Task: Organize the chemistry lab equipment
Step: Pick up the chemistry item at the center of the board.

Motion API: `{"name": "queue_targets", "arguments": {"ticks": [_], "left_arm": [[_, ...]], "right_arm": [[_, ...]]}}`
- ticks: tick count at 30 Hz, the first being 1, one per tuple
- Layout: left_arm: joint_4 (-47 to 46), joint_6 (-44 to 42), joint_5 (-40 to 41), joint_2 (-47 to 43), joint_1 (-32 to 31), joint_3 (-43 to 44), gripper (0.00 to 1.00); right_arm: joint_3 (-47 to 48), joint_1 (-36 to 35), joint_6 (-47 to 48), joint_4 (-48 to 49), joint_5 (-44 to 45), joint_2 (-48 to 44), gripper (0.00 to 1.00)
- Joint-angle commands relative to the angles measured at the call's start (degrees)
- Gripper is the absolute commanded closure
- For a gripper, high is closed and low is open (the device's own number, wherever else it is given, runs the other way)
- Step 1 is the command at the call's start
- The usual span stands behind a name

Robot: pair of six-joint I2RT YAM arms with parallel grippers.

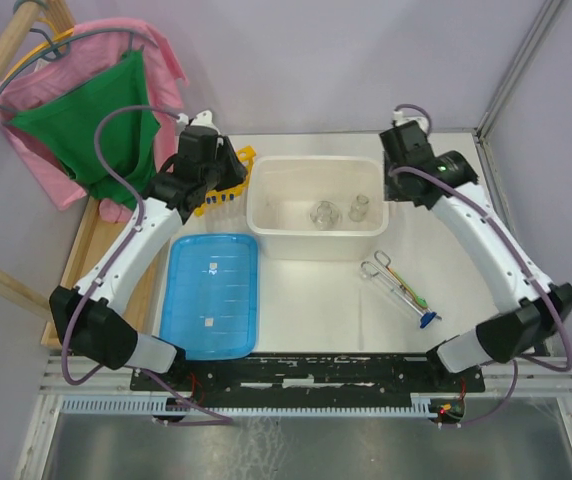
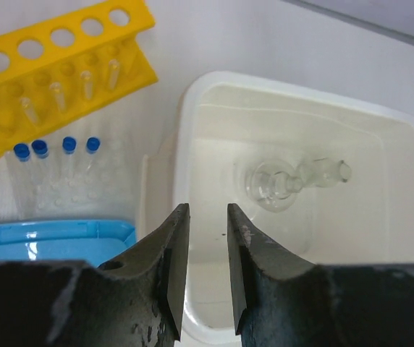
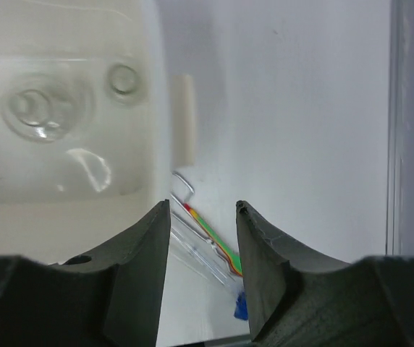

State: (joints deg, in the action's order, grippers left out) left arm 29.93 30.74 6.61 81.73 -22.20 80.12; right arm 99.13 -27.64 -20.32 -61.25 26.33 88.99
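Observation:
Two small clear glass flasks [image 1: 323, 213] [image 1: 358, 207] lie inside the white tub [image 1: 266, 225]. They show again in the left wrist view as flasks [image 2: 276, 186] and in the right wrist view as flasks [image 3: 40, 112]. The yellow tube rack [image 2: 62, 65] lies tilted at the tub's back left. Several blue-capped tubes [image 2: 55, 170] lie beside it on the table. Metal tongs [image 1: 381, 268] and thin green- and blue-tipped rods [image 1: 416, 300] lie right of the tub. My left gripper [image 2: 208, 208] hovers over the tub's left rim, open and holding nothing. My right gripper [image 3: 203, 205] is open and empty high over the tub's right rim.
A flat blue ribbed lid [image 1: 211, 295] lies front left of the tub. Pink and green cloths [image 1: 96, 110] hang on a wooden frame at the back left. A metal post [image 1: 516, 70] and wall border the table on the right.

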Motion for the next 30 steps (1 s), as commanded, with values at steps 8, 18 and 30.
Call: {"name": "queue_targets", "arguments": {"ticks": [8, 18, 30], "left_arm": [[-6.7, -5.2, -9.2, 6.1, -5.8, 12.1, 0.65], [-5.7, -5.2, -9.1, 6.3, -8.6, 9.8, 0.65], [-4.2, -6.1, -5.5, 1.5, -8.6, 5.9, 0.65]], "right_arm": [[-32.4, 9.7, -10.9, -0.5, -16.4, -20.4, 0.54], [-45.2, 9.4, -11.8, 3.5, -25.7, -18.2, 0.55], [-43.5, 9.4, -9.1, 6.2, -16.8, -4.3, 0.52]]}}
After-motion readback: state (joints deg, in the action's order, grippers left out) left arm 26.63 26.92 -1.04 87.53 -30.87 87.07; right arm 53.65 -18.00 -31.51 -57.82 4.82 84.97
